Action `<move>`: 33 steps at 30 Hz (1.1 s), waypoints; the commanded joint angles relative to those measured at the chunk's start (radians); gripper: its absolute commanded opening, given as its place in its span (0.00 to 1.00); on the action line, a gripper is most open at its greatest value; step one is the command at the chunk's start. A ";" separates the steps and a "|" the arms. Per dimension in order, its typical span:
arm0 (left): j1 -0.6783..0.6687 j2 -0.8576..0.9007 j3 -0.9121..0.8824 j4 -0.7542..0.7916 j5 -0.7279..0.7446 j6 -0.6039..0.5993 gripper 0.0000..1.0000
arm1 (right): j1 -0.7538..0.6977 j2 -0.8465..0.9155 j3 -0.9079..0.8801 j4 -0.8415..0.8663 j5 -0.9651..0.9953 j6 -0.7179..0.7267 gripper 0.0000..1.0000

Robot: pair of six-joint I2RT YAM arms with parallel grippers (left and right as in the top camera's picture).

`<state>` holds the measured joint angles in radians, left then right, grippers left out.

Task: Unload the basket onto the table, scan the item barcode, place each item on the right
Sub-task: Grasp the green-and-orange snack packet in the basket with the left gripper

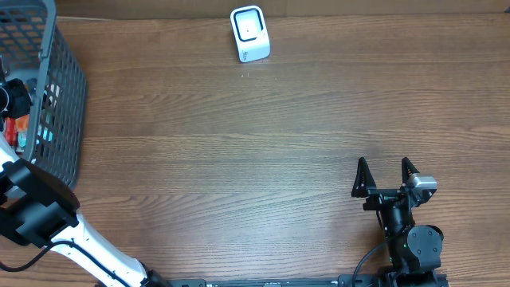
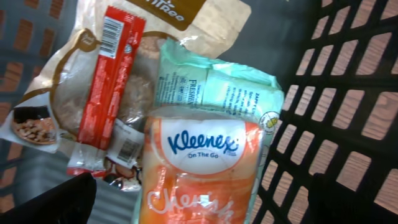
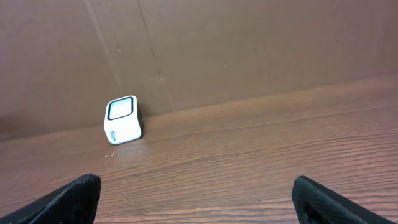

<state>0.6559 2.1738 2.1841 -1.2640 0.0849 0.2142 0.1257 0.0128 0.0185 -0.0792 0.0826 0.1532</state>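
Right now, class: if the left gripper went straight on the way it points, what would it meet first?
Probably the orange tissue pack, lying atop other packets in the basket, right between the open left gripper fingers; depth is unclear.

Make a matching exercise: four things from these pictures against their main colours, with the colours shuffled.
Things:
1. scanner
2. basket
3. Kleenex pack
4. snack bar

Colours:
A. red
B. orange
C. white
D. grey

Pairs: 1-C, 2-D, 3-B, 4-A
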 commanded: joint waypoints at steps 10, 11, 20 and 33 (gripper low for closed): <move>-0.010 0.009 -0.098 0.059 -0.006 0.037 1.00 | -0.003 -0.010 -0.010 0.004 0.005 0.000 1.00; -0.010 0.009 -0.111 0.069 -0.006 0.037 1.00 | -0.003 -0.010 -0.010 0.004 0.005 0.000 1.00; -0.010 0.010 -0.239 0.173 -0.005 0.037 1.00 | -0.003 -0.010 -0.010 0.004 0.005 0.000 1.00; -0.008 0.009 -0.310 0.260 -0.006 0.037 0.67 | -0.003 -0.010 -0.010 0.004 0.005 0.000 1.00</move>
<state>0.6540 2.1738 1.8835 -1.0084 0.0704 0.2352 0.1257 0.0128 0.0185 -0.0792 0.0826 0.1532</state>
